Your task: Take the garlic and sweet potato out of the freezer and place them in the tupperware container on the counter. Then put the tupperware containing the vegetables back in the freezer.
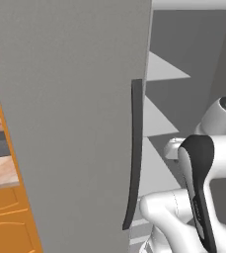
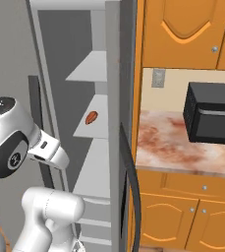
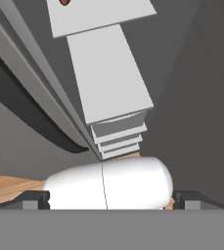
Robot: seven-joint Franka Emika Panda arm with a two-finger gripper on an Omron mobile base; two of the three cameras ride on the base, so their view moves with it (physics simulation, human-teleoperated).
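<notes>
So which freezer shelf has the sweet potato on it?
The second shelf down of those in sight in the freezer: the sweet potato lies on it, and the shelf above and those below look bare.
</notes>
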